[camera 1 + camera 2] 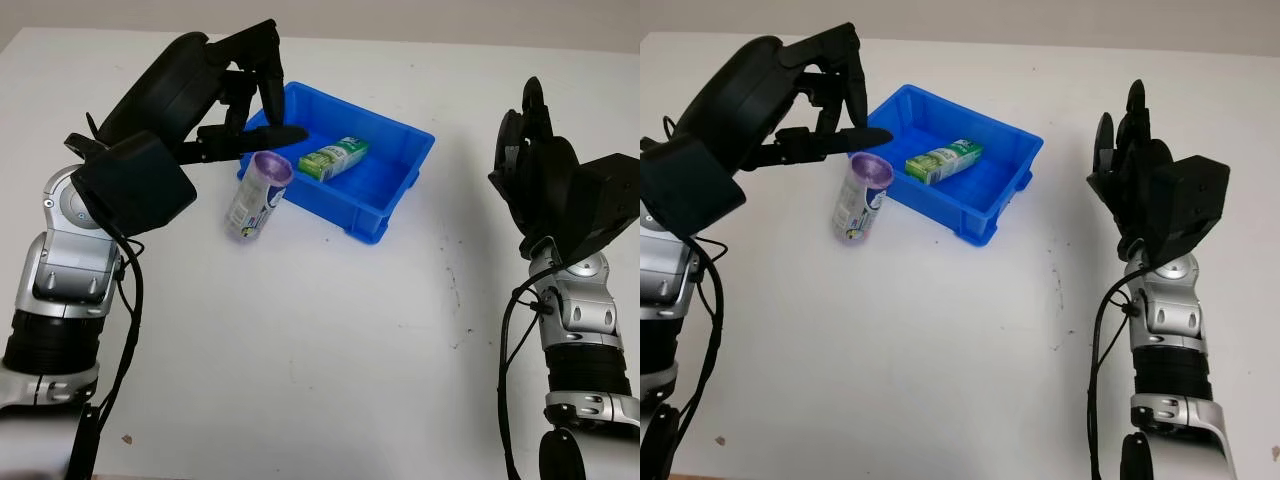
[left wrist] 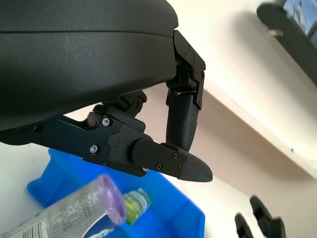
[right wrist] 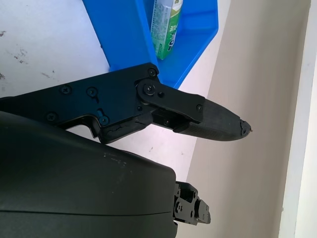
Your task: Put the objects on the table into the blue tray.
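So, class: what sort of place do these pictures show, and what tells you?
Probably a robot test bench or lab: a bare white table, a blue tray holding a green carton, a bottle outside it, and two black hands, left and right.

Blue tray point(image 1: 392, 188), green carton point(image 1: 333, 158), purple-capped bottle point(image 1: 257, 195)

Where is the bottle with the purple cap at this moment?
The bottle leans on the table against the blue tray's near-left wall, just under the closed left hand.

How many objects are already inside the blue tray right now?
1: a green carton lies inside the blue tray. The purple-capped bottle is outside, against the tray's near-left wall, beneath the closed left hand. The near wall could hide something small.
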### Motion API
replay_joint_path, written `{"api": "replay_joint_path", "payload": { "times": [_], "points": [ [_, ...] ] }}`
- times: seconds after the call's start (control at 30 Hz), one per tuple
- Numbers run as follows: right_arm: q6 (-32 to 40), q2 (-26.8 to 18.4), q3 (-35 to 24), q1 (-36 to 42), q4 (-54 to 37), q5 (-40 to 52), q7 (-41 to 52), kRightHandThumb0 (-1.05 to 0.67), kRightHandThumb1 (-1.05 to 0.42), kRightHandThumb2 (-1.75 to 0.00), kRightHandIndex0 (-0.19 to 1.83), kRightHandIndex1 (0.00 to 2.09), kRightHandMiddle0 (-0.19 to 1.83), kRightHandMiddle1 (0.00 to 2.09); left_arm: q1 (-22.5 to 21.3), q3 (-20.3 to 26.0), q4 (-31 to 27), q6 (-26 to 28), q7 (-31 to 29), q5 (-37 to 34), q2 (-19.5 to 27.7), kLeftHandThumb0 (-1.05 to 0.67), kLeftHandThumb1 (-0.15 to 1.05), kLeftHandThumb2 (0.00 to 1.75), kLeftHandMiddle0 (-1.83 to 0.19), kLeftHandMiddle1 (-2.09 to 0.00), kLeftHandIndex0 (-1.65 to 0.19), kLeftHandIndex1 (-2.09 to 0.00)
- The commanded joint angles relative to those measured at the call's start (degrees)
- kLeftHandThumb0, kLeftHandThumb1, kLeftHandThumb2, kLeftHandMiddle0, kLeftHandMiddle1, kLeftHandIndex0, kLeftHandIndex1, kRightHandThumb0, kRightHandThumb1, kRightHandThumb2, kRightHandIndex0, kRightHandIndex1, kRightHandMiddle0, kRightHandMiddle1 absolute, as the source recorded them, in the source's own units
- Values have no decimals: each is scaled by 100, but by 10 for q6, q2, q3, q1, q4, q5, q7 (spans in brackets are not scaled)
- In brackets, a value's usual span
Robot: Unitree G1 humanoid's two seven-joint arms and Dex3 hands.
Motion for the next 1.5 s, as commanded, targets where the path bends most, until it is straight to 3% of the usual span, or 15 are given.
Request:
{"api": "replay_joint_path", "payload": {
  "times": [0.0,0.17,0.3,0.4,0.43,0.5,0.57,0.6,0.63,0.67,0.73,0.9,1.07,1.2,1.47],
  "points": [
    [-5,-1,-2,-7,4,2,1,-70,-105,-70,-19,0,-19,0,-40,-4,30,-18,25,13,-6,-34,105,9,-80,-209,-44,-204],
    [-10,1,-1,-7,8,2,3,-69,-105,-71,-19,0,-19,0,-121,-21,133,-24,54,35,-17,-27,105,8,-75,-209,-41,-199],
    [-6,4,-2,-2,1,2,-3,-68,-105,-72,-19,0,-19,0,-175,-33,228,-63,81,46,-21,-29,105,8,-77,-209,-45,-206],
    [-6,3,-1,3,-4,1,-3,-68,-105,-72,-19,0,-19,0,-202,-42,287,-89,106,61,-20,-32,105,10,-77,-209,-46,-205],
    [-7,3,-1,5,-5,1,-3,-69,-105,-72,-19,0,-19,0,-200,-46,289,-83,118,74,-18,-38,104,8,-68,-209,-38,-205],
    [-4,4,-3,7,-8,3,-4,-70,-105,-71,-19,0,-19,0,-188,-59,270,-58,134,109,-11,-54,103,6,-36,-203,-11,-195],
    [-8,4,-3,10,-10,3,-3,-70,-105,-71,-19,0,-19,0,-159,-68,230,-41,126,133,2,-65,104,6,-22,-183,1,-176],
    [-10,4,-3,12,-10,2,-2,-70,-105,-71,-19,0,-19,0,-140,-71,208,-40,115,137,11,-73,104,9,-12,-146,6,-141],
    [-13,3,-3,14,-11,2,-2,-70,-105,-71,-19,0,-19,0,-119,-70,185,-38,97,133,19,-79,104,9,-16,-87,1,-92],
    [-15,3,-3,15,-10,1,-1,-70,-105,-71,-19,0,-19,0,-99,-68,163,-37,74,122,28,-81,105,9,-20,-52,-4,-64],
    [-17,3,-2,16,-9,1,0,-70,-105,-71,-19,0,-19,0,-72,-63,133,-35,41,103,39,-81,103,7,-22,-18,-8,-34],
    [-8,-1,-2,16,-13,1,1,-70,-105,-71,-19,0,-19,0,3,-57,62,-95,-97,24,111,-76,99,5,-22,-7,-10,-21],
    [-14,-2,-2,8,-1,2,8,-70,-105,-71,-19,0,-19,0,37,-60,6,-113,-240,-51,169,-62,84,3,-15,-5,-11,-11],
    [-16,-3,0,6,4,-1,10,-71,-105,-70,-19,0,-19,0,61,-56,-47,-109,-332,-108,208,-65,85,5,-16,-6,-14,-11],
    [-1,-2,3,3,-6,-3,9,-71,-105,-71,-19,0,-19,0,100,-32,-139,-90,-371,-121,246,-63,85,5,-21,-7,-21,-14]
  ]
}}
